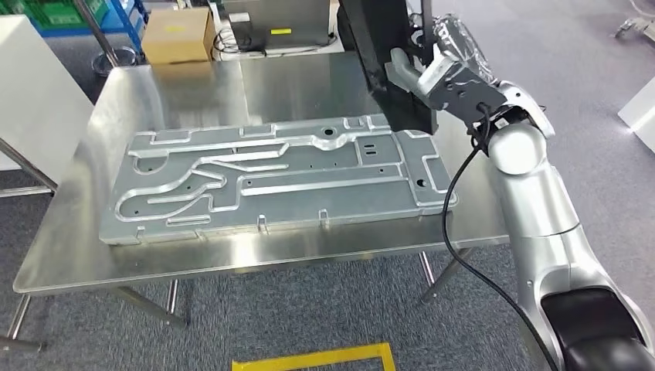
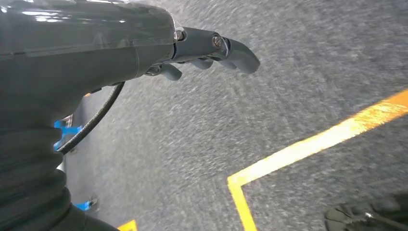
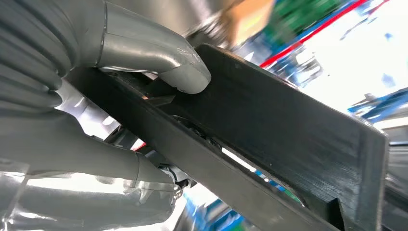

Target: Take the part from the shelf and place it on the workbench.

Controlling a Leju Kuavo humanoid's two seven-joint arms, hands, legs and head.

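Your right hand [image 1: 442, 81] grips the black part [image 1: 390, 62], a long dark channel-shaped piece standing roughly upright over the far right side of the steel worktop [image 1: 69, 232]. From the right wrist view you can see the grey thumb [image 3: 180, 72] pressed against the part's [image 3: 288, 139] inner wall while the rest of the hand wraps its outer side. The part's lower end sits just above or on the far right corner of the large machined aluminium plate [image 1: 278, 182]; you cannot tell from the head view whether they touch. That plate lies flat across the middle of the worktop, its grooves and raised ribs facing up. Beyond the far edge of the worktop you have a cardboard box [image 1: 178, 35] and, beside it, a grey case with a yellow label [image 1: 279, 25]. Your left hand [image 2: 211, 50] hangs over grey carpet [image 2: 192, 134], holding nothing, its fingers loosely curled and apart. Yellow floor tape [image 2: 312, 144] forms a corner on the carpet below it, and more yellow tape [image 1: 317, 359] shows on the floor in front of the worktop.
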